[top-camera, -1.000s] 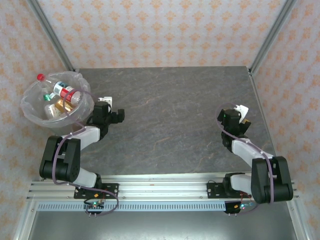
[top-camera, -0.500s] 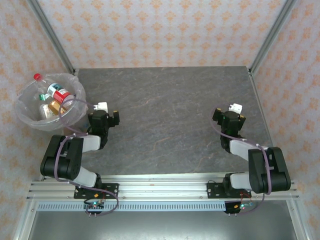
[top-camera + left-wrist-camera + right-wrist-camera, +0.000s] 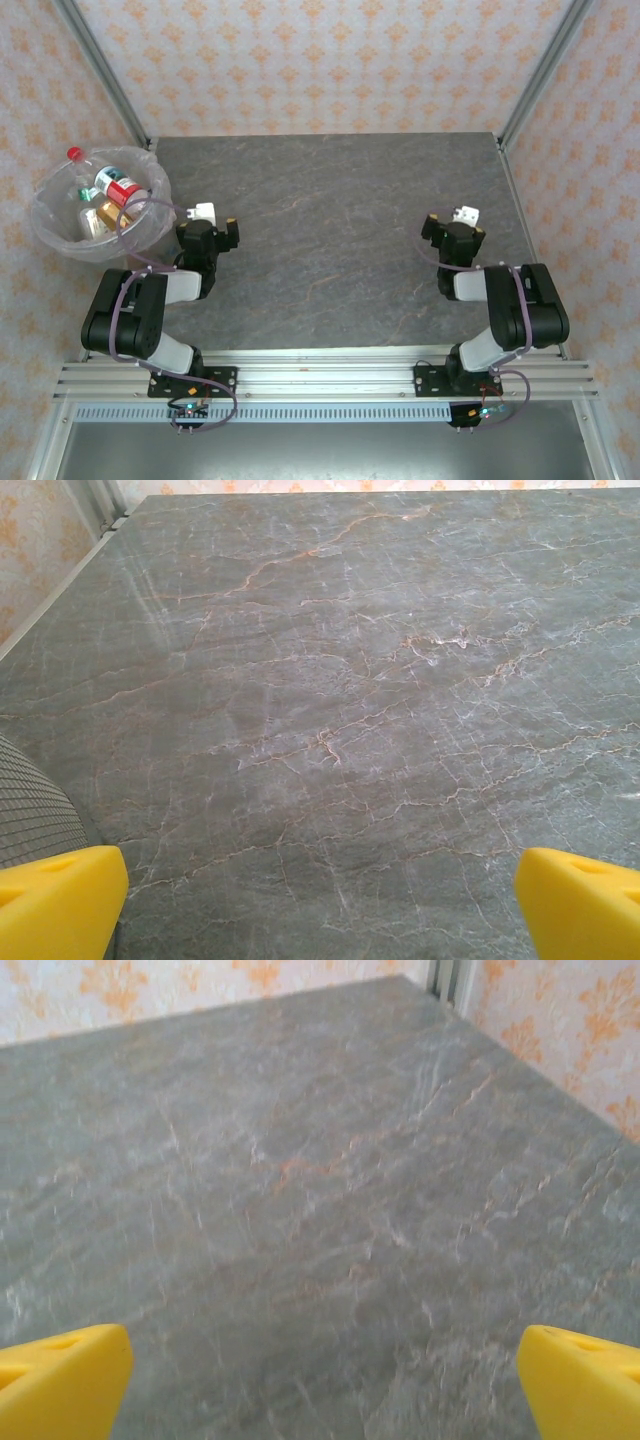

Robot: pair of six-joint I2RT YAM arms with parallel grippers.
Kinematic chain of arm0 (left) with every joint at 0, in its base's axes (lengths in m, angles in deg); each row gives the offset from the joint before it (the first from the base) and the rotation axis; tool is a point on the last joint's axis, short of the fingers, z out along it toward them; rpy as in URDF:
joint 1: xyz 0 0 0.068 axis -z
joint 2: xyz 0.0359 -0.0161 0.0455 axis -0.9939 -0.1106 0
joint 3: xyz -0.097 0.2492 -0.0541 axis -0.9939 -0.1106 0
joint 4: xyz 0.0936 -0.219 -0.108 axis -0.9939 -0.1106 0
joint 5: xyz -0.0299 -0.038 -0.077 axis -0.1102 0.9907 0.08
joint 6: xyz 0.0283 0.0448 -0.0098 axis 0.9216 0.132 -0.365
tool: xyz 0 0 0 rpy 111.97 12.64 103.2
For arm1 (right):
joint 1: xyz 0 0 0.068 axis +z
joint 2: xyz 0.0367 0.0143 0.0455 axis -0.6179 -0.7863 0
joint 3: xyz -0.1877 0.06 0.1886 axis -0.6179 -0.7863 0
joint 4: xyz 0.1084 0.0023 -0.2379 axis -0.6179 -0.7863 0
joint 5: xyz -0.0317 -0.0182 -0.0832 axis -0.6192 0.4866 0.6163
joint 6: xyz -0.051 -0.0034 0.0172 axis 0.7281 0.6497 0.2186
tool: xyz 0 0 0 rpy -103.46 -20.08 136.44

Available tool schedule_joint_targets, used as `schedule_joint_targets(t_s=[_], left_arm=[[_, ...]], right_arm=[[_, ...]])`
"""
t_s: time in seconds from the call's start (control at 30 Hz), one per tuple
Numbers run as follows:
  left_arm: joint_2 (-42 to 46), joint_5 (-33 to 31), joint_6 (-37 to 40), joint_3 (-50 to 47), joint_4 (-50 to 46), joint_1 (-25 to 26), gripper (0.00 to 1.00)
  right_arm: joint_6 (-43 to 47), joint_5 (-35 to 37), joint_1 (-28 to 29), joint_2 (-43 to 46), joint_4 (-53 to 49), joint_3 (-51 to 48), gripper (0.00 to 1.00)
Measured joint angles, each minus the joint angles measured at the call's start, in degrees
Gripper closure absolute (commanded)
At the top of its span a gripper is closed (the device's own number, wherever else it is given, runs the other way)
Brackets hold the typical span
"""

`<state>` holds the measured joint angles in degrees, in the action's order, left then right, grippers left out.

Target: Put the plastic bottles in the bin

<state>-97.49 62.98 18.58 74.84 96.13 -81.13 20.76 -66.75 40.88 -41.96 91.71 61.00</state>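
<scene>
Translucent bin (image 3: 42, 222) at far left holds the plastic bottles (image 3: 112, 188) we see; it sits further left than a second ago. Left end effector (image 3: 320, 908) has pulled back beside it, released, empty. Right end effector (image 3: 320, 1380), also released, has folded back too. We judge the task done.

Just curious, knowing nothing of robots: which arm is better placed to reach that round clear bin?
Left. The round translucent bag-lined bin holding the plastic bottles stands at the grey marbled table's left edge, close beside the open left claw; the right claw is on the far side.
</scene>
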Motion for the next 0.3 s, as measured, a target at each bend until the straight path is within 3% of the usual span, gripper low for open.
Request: schedule_joint_targets(t_s=[0.3], left_arm=[[0.0, 0.1, 0.0, 0.0, 0.0, 0.0, 0.00]], right_arm=[[-0.2, 0.2, -0.3, 0.0, -0.7, 0.2, 0.01]])
